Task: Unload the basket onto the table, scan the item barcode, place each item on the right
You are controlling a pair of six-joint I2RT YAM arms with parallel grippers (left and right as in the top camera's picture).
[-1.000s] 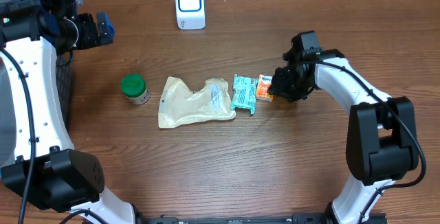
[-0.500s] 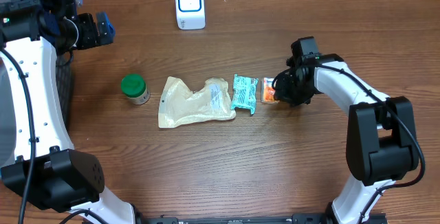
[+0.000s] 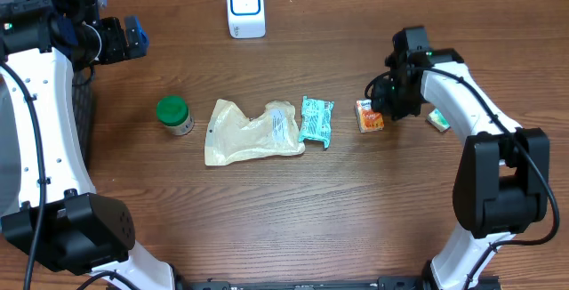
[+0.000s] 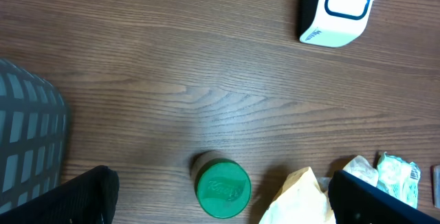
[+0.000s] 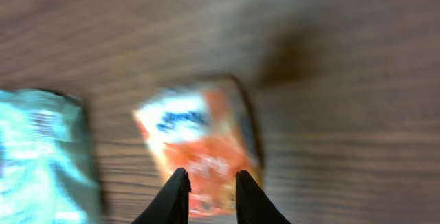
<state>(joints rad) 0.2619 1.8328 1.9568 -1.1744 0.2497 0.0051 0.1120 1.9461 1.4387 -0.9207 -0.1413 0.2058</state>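
Two narrow fingers of the right gripper (image 5: 210,177) stand almost closed, and the lower edge of the orange packet (image 3: 370,116) lies below them, and the jaws do not hold it yet. The packet is at the right part of the table (image 3: 293,210), just beside the teal packet (image 3: 316,119) but apart from it, and well apart from the white scanner (image 3: 245,7) at the far edge.

The main danger is a weak grip once the jaws close. A soft packet that is held by its edge can swing, fold or slide out on the way to the scanner, above all if the arm moves quickly.

A second danger is the barcode itself. The wrist view is blurred and no barcode shows, so the printed side may point away from the scanner window, and then the scan would fail.

The left gripper (image 3: 133,36) has its jaws wide apart, holds nothing and stays far from the packet, so it cannot catch a fall.
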